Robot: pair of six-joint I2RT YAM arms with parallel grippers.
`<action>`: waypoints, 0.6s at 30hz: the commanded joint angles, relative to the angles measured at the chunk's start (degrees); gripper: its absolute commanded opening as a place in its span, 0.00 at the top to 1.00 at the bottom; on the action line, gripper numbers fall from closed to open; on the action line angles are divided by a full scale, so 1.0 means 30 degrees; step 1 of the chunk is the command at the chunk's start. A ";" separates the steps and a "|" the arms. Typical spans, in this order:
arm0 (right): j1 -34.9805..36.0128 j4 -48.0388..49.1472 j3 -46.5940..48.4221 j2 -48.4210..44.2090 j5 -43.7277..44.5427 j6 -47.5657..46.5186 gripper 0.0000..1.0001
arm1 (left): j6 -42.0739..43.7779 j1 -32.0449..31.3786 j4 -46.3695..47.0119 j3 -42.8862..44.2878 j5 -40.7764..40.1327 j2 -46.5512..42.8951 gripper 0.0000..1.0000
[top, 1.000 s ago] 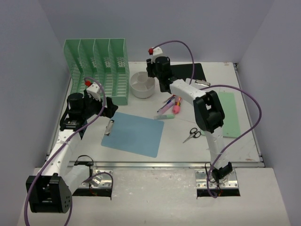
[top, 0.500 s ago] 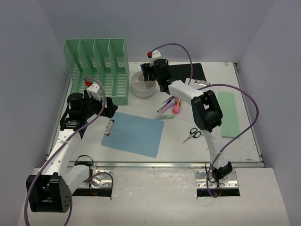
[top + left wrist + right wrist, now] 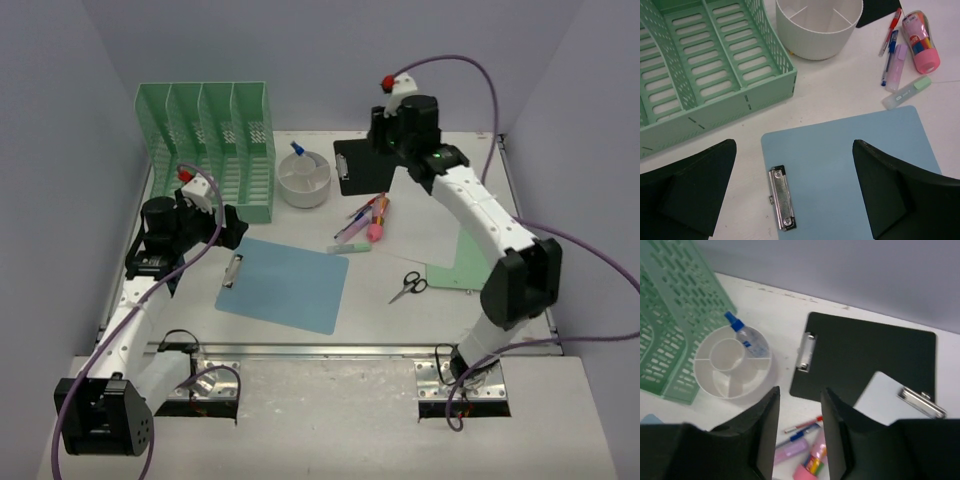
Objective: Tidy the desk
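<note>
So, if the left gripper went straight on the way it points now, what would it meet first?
Hard to tell: the open left gripper points mostly level, out over the blue clipboard and past it. How far above it hangs is unclear.

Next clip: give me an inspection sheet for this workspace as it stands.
Surface: white desk, partly covered.
Job's things: blue clipboard, black clipboard, white clipboard overlapping a green sheet, scissors, and pens and markers lie loose; blue-capped bottle in the organizer cup; file rack at back left.
Clutter: nothing seen.
Grippers: left gripper jaws wide apart above the blue clipboard; right gripper jaws slightly apart, empty.
Cables: purple cables loop above the items.
Surroundings: lavender walls.
</note>
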 commanded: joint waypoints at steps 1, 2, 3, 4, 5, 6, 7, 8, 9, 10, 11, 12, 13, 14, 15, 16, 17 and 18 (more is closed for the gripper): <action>-0.1441 -0.5550 -0.3260 -0.2485 -0.0122 0.0548 0.63 | 0.0486 0.0044 0.0618 0.0438 -0.0308 -0.0611 0.00; -0.1705 -0.5990 -0.4198 -0.3042 0.0141 0.0637 0.64 | 0.0486 0.0073 0.0706 0.0321 -0.0368 -0.0670 0.00; -0.2113 -0.6690 -0.5832 -0.3482 0.0143 0.0754 0.65 | 0.0457 0.0045 0.0910 0.0175 -0.0397 -0.0700 0.00; -0.2233 -0.6987 -0.6486 -0.4125 0.0520 0.0987 0.66 | 0.0457 0.0073 0.0970 0.0116 -0.0427 -0.0671 0.00; -0.2293 -0.7339 -0.6870 -0.4218 0.0524 0.1134 0.66 | 0.0399 0.0045 0.1087 0.0057 -0.0398 -0.0671 0.00; -0.2351 -0.8009 -0.7164 -0.4219 0.0437 0.1281 0.66 | 0.0311 0.0044 0.1088 -0.0031 -0.0340 -0.0642 0.00; -0.2352 -0.8190 -0.7225 -0.4190 0.0175 0.1311 0.66 | 0.0310 0.0073 0.1117 -0.0031 -0.0252 -0.0612 0.00; -0.2323 -0.8250 -0.7283 -0.4161 -0.0262 0.1254 0.66 | 0.0310 0.0045 0.1088 -0.0031 -0.0280 -0.0612 0.00; -0.2322 -0.8337 -0.7342 -0.4161 -0.0354 0.1224 0.66 | 0.0368 0.0044 0.1001 -0.0002 -0.0367 -0.0728 0.00; -0.2351 -0.8686 -0.7313 -0.4132 -0.0471 0.1282 0.65 | 0.0456 0.0044 0.0913 -0.0031 -0.0455 -0.0787 0.00; -0.2352 -0.8690 -0.7313 -0.3986 -0.0472 0.1311 0.65 | 0.0544 0.0044 0.0796 -0.0031 -0.0572 -0.0846 0.00; -0.2352 -0.9154 -0.7255 -0.3898 -0.0675 0.1573 0.64 | 0.0660 0.0044 0.0679 -0.0089 -0.0747 -0.1021 0.00; -0.2352 -0.9448 -0.7168 -0.3723 -0.0677 0.1778 0.64 | 0.0720 0.0044 0.0649 -0.0177 -0.0807 -0.1109 0.00; -0.2352 -0.9799 -0.7080 -0.3228 -0.0793 0.1954 0.64 | 0.0720 0.0044 0.0677 -0.0265 -0.0866 -0.1168 0.00; -0.2352 -1.0267 -0.6905 -0.2991 -0.1084 0.2362 0.64 | 0.0691 0.0044 0.0678 -0.0440 -0.0866 -0.1256 0.00; -0.2352 -1.0359 -0.6874 -0.2815 -0.1174 0.2511 0.64 | 0.0691 0.0044 0.0678 -0.0529 -0.0866 -0.1257 0.00; -0.2352 -1.0476 -0.6903 -0.2523 -0.1349 0.2716 0.64 | 0.0633 0.0044 0.0678 -0.0587 -0.0895 -0.1315 0.00; -0.2352 -1.0564 -0.6903 -0.2375 -0.1380 0.2892 0.63 | 0.0632 0.0015 0.0678 -0.0588 -0.0867 -0.1315 0.00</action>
